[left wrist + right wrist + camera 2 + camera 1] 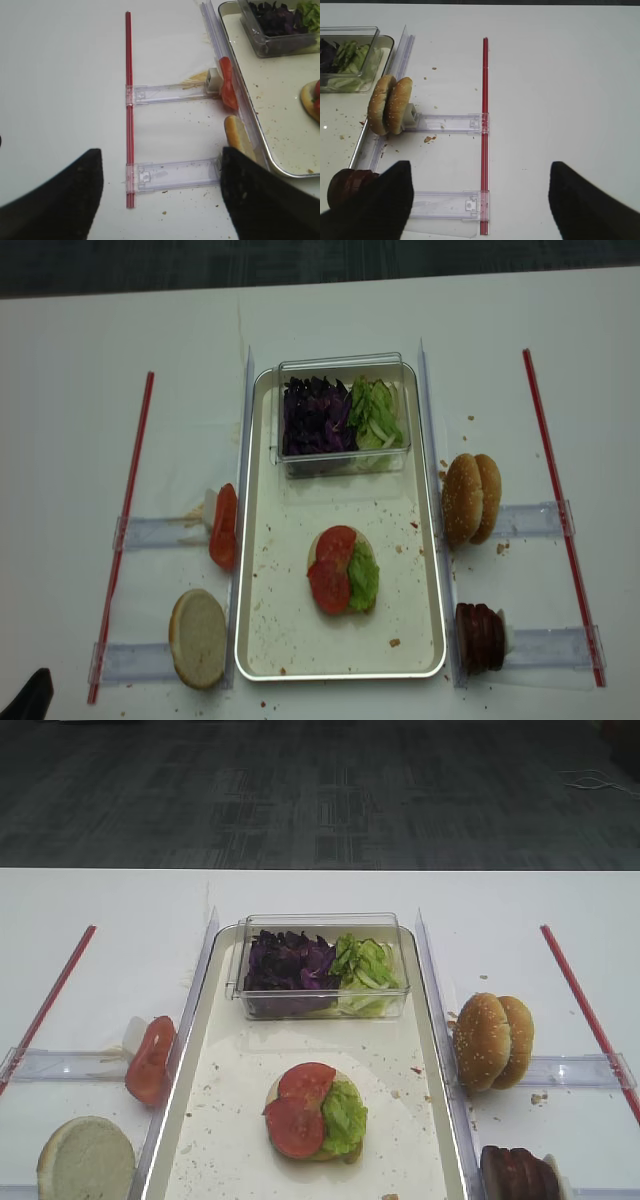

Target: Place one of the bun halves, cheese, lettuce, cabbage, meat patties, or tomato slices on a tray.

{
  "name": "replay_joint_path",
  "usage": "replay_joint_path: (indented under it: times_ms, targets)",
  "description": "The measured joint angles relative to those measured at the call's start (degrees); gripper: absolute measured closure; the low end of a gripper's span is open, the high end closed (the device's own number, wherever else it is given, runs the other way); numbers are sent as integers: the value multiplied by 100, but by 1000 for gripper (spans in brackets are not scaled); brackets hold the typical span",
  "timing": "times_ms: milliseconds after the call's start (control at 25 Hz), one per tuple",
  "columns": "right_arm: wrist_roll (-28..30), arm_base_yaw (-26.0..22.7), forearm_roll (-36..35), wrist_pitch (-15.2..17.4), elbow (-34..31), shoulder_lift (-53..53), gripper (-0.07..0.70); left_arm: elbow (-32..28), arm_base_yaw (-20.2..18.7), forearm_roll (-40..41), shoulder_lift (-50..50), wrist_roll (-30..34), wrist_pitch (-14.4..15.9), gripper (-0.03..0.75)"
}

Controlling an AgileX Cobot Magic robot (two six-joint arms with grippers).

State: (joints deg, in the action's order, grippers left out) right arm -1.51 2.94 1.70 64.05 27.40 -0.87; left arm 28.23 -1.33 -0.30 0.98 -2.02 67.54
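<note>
The long white tray (255, 640) holds a bun base topped with two tomato slices (300, 1105) and a lettuce leaf (345, 1115). At its far end a clear box holds purple cabbage (290, 965) and more lettuce (365, 965). Left of the tray stand more tomato slices (227, 82), with a pale flat bun half (239, 137) nearer. To the right stand sesame bun halves (390, 105) and meat patties (347, 185). No cheese is in view. My left gripper (160, 155) is open over the table beside the flat bun. My right gripper (480, 165) is open and empty beside the patties.
A red strip (125, 530) runs down the left side of the table and another (560, 520) down the right. Clear plastic holders (172, 92) join the strips to the tray's sides. Crumbs speckle the tray and the table around it.
</note>
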Motion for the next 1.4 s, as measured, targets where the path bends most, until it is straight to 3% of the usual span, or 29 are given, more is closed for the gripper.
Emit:
replay_joint_path:
  times_ms: [1400]
  targets:
    - [11, 0, 0, 0, 0, 0, 42, 0, 0, 0, 0, 13, 0, 225]
